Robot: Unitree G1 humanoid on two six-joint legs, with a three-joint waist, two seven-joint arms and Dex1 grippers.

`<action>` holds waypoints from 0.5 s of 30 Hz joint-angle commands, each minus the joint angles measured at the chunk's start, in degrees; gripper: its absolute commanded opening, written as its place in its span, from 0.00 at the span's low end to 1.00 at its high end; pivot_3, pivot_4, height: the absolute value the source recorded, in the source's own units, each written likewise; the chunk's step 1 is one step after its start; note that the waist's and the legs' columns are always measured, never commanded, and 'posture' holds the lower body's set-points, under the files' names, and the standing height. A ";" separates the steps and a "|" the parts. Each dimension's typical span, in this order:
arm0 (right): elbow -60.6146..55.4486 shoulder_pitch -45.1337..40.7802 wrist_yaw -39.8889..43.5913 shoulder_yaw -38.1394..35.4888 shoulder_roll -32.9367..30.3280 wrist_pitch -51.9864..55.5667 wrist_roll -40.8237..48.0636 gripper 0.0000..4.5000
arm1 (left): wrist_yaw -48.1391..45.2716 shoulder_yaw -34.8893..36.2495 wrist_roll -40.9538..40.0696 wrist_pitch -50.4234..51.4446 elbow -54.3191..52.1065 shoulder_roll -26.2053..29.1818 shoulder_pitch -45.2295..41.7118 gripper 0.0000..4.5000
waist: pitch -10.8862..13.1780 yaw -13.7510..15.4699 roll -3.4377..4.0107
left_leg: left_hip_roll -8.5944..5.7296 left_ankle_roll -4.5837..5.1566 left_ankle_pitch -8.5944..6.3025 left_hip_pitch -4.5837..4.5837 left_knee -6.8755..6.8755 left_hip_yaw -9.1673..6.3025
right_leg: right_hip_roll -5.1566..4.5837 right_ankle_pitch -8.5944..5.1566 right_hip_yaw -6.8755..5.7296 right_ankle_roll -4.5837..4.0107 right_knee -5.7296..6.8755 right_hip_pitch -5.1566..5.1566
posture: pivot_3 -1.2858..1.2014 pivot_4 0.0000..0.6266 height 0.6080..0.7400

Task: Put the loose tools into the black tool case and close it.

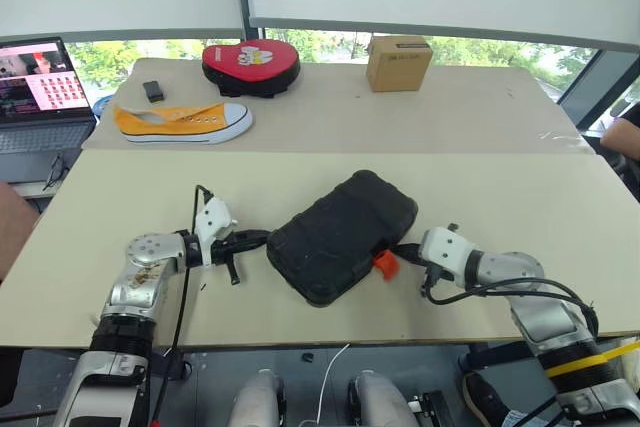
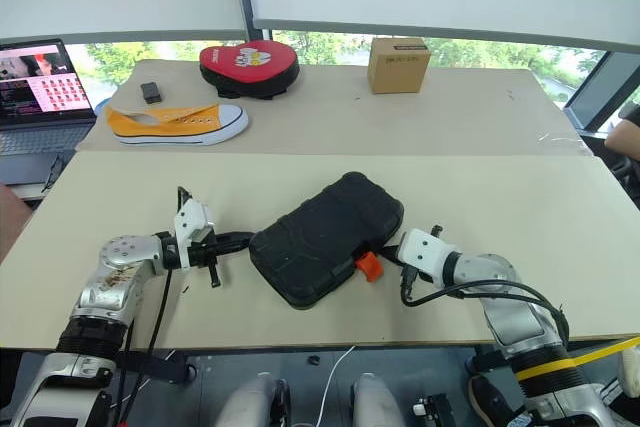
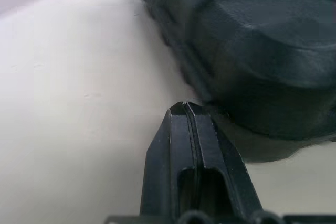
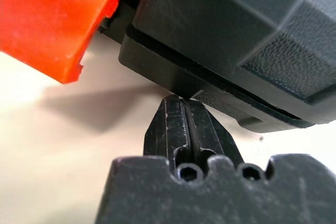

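Observation:
The black tool case (image 1: pixel 342 235) lies with its lid down, slanted across the near table. Its orange latch (image 1: pixel 385 264) sticks out on the side facing my right arm. My left gripper (image 1: pixel 262 238) is shut, its tip at the case's left end. In the left wrist view the closed fingertips (image 3: pixel 185 109) sit just short of the case wall (image 3: pixel 252 61). My right gripper (image 1: pixel 400 249) is also shut, right beside the latch. In the right wrist view its tip (image 4: pixel 182 100) sits under the case's rim, next to the latch (image 4: pixel 58 19). The loose tools are hidden.
On the far table sit a yellow shoe (image 1: pixel 182 122), a red heart-shaped pad (image 1: pixel 250 65), a small black object (image 1: pixel 152 90) and a cardboard box (image 1: pixel 398 62). A laptop (image 1: pixel 40 97) stands at the far left. A person's arm (image 1: pixel 625 137) shows at the right edge.

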 commanded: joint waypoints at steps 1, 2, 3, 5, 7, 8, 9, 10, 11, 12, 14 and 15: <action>-1.51 2.51 1.40 -5.32 -3.11 -0.86 3.46 0.01 | -3.48 0.01 -4.04 8.61 -6.85 4.06 -4.22 0.00 | 0.01 0.30 0.02 | -0.02 0.00 0.01 -0.15 0.03 0.00 | -0.02 0.00 -0.01 0.00 0.02 -0.11 | 0.52 0.24 1.00; -2.16 3.70 1.78 -6.20 -3.62 -0.63 4.40 0.01 | -5.38 -0.84 -5.06 10.43 -8.34 4.95 -5.48 0.00 | 0.01 0.52 0.01 | -0.03 0.00 0.01 -0.19 0.05 0.00 | -0.03 0.00 -0.03 0.01 0.02 -0.13 | 0.52 0.24 1.00; -2.94 4.89 2.26 -6.88 -4.10 -0.27 5.28 0.01 | -6.90 -1.61 -6.16 12.33 -9.63 5.54 -6.83 0.00 | 0.01 0.73 0.01 | -0.03 0.00 0.01 -0.23 0.07 0.00 | -0.03 -0.01 -0.05 0.02 0.01 -0.15 | 0.52 0.24 1.00; -5.39 8.64 2.57 -8.54 -4.58 0.42 6.83 0.01 | -9.48 -4.31 -8.83 17.78 -12.35 4.86 -10.73 0.00 | 0.01 1.11 0.02 | -0.06 0.00 0.01 -0.25 0.06 0.03 | -0.04 -0.02 -0.05 0.05 -0.02 -0.14 | 0.52 0.24 1.00; -8.57 12.55 2.74 -9.87 -4.67 2.81 8.67 0.01 | -10.49 -8.30 -9.11 20.92 -13.83 2.56 -13.41 0.00 | 0.01 1.50 0.03 | -0.12 0.00 0.01 -0.26 0.07 0.02 | -0.03 -0.05 -0.08 0.09 -0.02 -0.11 | 0.52 0.24 1.00; -10.09 14.11 2.86 -10.15 -4.69 3.44 9.27 0.01 | -10.81 -10.45 -8.34 21.02 -14.13 1.32 -14.17 0.00 | -0.01 1.40 0.05 | -0.18 0.00 0.01 -0.24 0.10 0.03 | -0.03 -0.06 -0.07 0.11 -0.03 -0.08 | 0.52 0.24 1.00; -11.62 15.65 2.78 -10.43 -4.55 3.92 9.74 0.01 | -10.24 -12.41 -7.54 21.33 -13.96 -0.55 -15.02 0.00 | -0.02 1.30 0.08 | -0.22 0.00 0.01 -0.24 0.09 0.03 | -0.03 -0.06 -0.05 0.11 -0.03 -0.06 | 0.52 0.24 1.00; -12.71 16.72 2.60 -10.63 -4.41 4.06 10.02 0.01 | -9.85 -13.71 -7.15 21.58 -13.74 -1.93 -15.60 0.00 | -0.05 1.29 0.12 | -0.24 0.01 0.00 -0.24 0.10 0.04 | -0.02 -0.06 0.02 0.12 -0.02 -0.07 | 0.52 0.24 1.00; -13.80 17.70 2.53 -10.76 -4.25 4.04 10.33 0.01 | -9.01 -15.20 -6.41 21.95 -12.94 -3.61 -16.29 0.00 | -0.05 1.20 0.12 | -0.26 0.01 0.00 -0.23 0.10 0.02 | -0.02 -0.08 0.02 0.14 -0.03 -0.06 | 0.52 0.24 1.00; -14.85 18.42 2.42 -10.88 -4.12 4.34 10.60 0.01 | -8.33 -16.76 -5.31 22.23 -11.96 -4.79 -16.93 0.00 | -0.05 1.01 0.11 | -0.25 0.01 0.00 -0.24 0.09 0.01 | 0.00 -0.08 0.02 0.14 -0.02 -0.08 | 0.52 0.24 1.00; -17.06 19.68 1.92 -10.88 -3.51 4.67 10.96 0.01 | -7.11 -20.90 -0.74 19.43 -8.87 -6.68 -18.14 0.00 | -0.04 0.63 0.11 | -0.22 0.01 0.00 -0.26 0.09 -0.04 | 0.11 -0.08 0.06 0.14 -0.02 -0.11 | 0.52 0.24 1.00; -18.16 20.23 1.46 -10.75 -3.03 4.92 11.08 0.01 | -6.34 -22.72 1.53 17.64 -7.10 -7.66 -18.71 0.00 | -0.04 0.57 0.11 | -0.20 0.01 0.00 -0.26 0.09 -0.06 | 0.16 -0.07 0.08 0.13 -0.01 -0.14 | 0.52 0.24 1.00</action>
